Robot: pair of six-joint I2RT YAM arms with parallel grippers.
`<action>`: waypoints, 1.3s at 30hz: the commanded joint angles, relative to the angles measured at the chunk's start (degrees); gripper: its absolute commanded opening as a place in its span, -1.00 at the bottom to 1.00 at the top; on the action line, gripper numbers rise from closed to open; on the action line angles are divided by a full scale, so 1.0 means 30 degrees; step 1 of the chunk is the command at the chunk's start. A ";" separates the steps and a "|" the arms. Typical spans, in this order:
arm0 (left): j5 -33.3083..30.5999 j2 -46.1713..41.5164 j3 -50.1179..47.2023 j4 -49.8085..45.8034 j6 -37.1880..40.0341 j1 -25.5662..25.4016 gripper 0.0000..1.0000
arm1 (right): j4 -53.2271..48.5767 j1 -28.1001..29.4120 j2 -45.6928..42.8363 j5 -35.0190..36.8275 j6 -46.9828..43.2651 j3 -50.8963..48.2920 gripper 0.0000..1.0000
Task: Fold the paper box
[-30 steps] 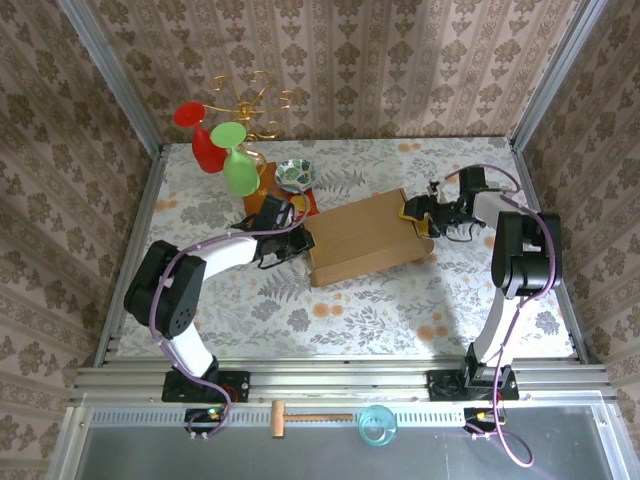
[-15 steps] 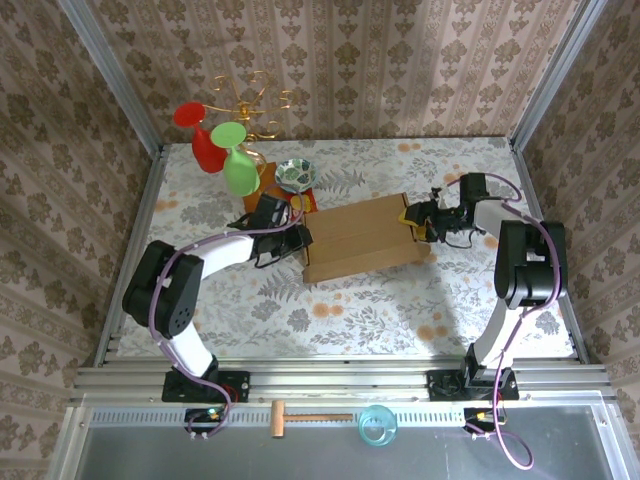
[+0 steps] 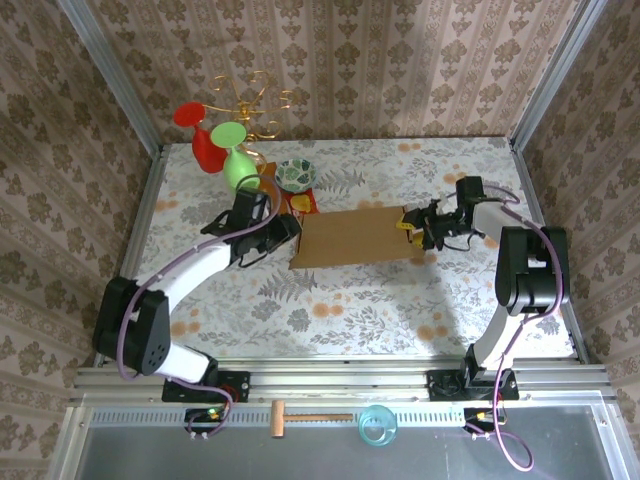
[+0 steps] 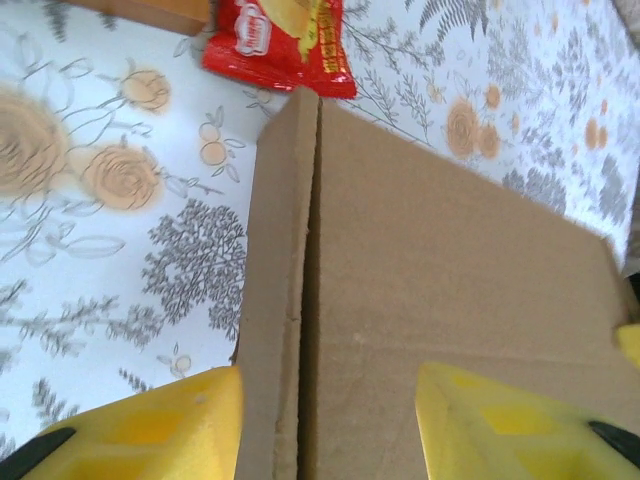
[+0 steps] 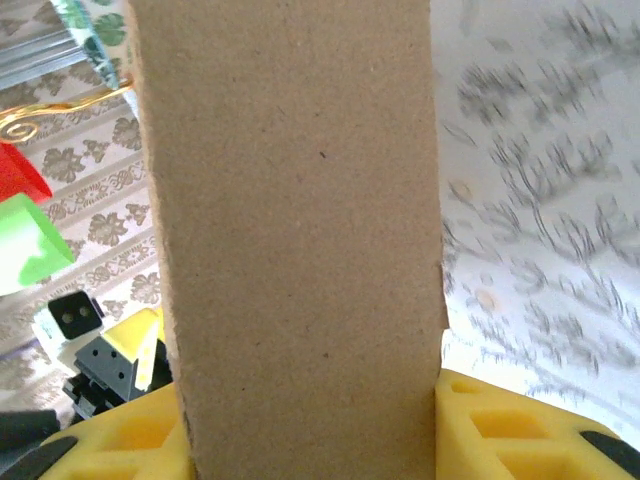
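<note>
Down it comes! The paper box (image 3: pixel 355 238) showed a raised near side a second ago; now it looks almost flat from above, and it has slid a touch to the left. The left arm has swung its elbow out toward the left edge as well. The box lies around the middle of the table, long side running left to right.

At its left end sits the left pincer (image 3: pixel 283 230), spread open. In its wrist view the yellow fingers (image 4: pixel 160 420) stand well apart above the cardboard, pinching nothing, with a narrow strip and a crease running between them.

At the right end, the right pincer (image 3: pixel 413 226) has a strip of cardboard standing between its fingers (image 5: pixel 500 430). Whether they are actually squeezing it, I cannot tell.

Progress? Early, by my reckoning. Creases are there and perhaps one narrow flap is turned, but no standing walls show from above. Raising the sides, tucking the flaps and closing the lid all look left to do.

Just beyond the box's far left corner lies a red snack packet (image 3: pixel 304 203). A small bowl (image 3: pixel 296 174) sits behind that, and a gold wire stand (image 3: pixel 250 100) is at the far edge.
</note>
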 commanded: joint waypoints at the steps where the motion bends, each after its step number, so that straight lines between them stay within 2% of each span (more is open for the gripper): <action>1: -0.0014 -0.1014 -0.0769 -0.1885 -0.3299 0.0746 0.05 | -0.2727 -0.0018 -0.0514 -0.0611 0.1707 -0.0703 -0.15; 5: 0.0578 -0.1866 -0.2282 -0.1451 -0.6986 0.0871 0.17 | -0.3021 -0.0012 -0.0669 -0.1094 0.2501 -0.0963 -0.15; 11: 0.0887 -0.2532 -0.5016 0.2656 -1.1903 0.0983 0.32 | -0.4991 0.0010 -0.0312 -0.1448 0.1858 -0.0260 -0.14; 12: 0.0969 -0.2377 -0.5182 0.3081 -1.2580 0.0954 0.43 | -0.5122 0.0010 -0.0284 -0.1485 0.1793 -0.0209 -0.14; 19: 0.1122 -0.2248 -0.6321 0.5047 -1.6224 0.0976 0.49 | -0.5661 0.0039 -0.0013 -0.1381 0.1531 -0.0201 -0.15; 20: 0.1240 -0.2249 -0.6406 0.5286 -1.6523 0.0955 0.49 | -0.5617 0.0039 -0.0013 -0.1440 0.1643 -0.0228 -0.15; 21: 0.1515 -0.2170 -0.6403 0.5304 -1.6835 0.0970 0.62 | -0.5529 0.0039 -0.0023 -0.1457 0.1774 -0.0230 -0.15; 25: 0.3817 -0.1115 -0.6388 0.5672 -1.7983 0.0790 0.65 | -0.5643 0.0099 -0.0010 -0.1457 0.1829 0.0004 -0.15; 37: 0.3749 0.1685 -0.5997 1.0394 -1.9712 0.0191 0.64 | -0.5360 0.0508 0.0037 -0.1574 0.2191 -0.0167 -0.15; 39: 0.3831 0.2019 -0.6006 1.0935 -2.0084 -0.0652 0.61 | -0.5221 0.0494 0.0108 -0.1602 0.2334 -0.0153 -0.15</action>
